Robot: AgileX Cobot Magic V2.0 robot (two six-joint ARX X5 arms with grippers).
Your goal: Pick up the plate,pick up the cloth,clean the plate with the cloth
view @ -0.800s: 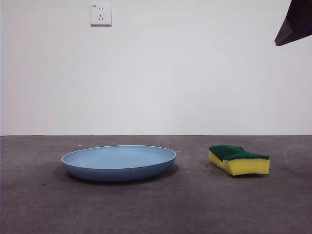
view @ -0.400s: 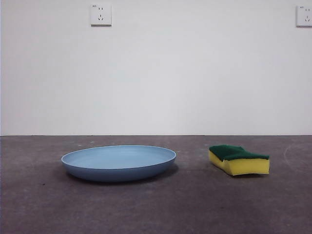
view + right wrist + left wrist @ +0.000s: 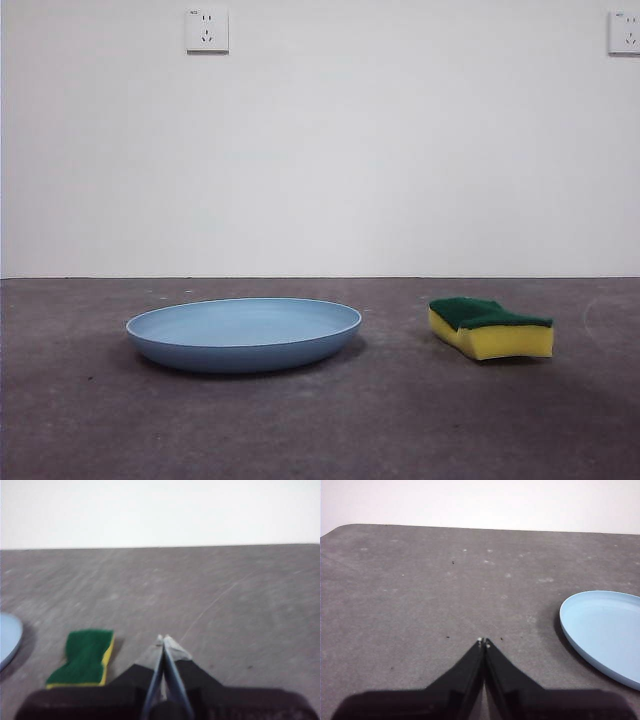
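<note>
The light-blue plate (image 3: 243,333) lies flat on the dark grey table, left of centre in the front view. The cloth is a yellow sponge with a green top (image 3: 490,327); it lies to the plate's right, apart from it. No gripper shows in the front view. My left gripper (image 3: 484,641) is shut and empty above bare table, with the plate's rim (image 3: 603,633) off to one side. My right gripper (image 3: 163,639) is shut and empty, with the sponge (image 3: 85,657) close beside it and a sliver of the plate (image 3: 7,640) beyond.
A white wall stands behind the table, with a socket (image 3: 206,29) at the upper left and another (image 3: 624,32) at the upper right. The table's far edge (image 3: 470,527) shows in the left wrist view.
A black arm tip at the front view's top right corner has gone out of view, uncovering the right socket. Plate and sponge have not moved.
</note>
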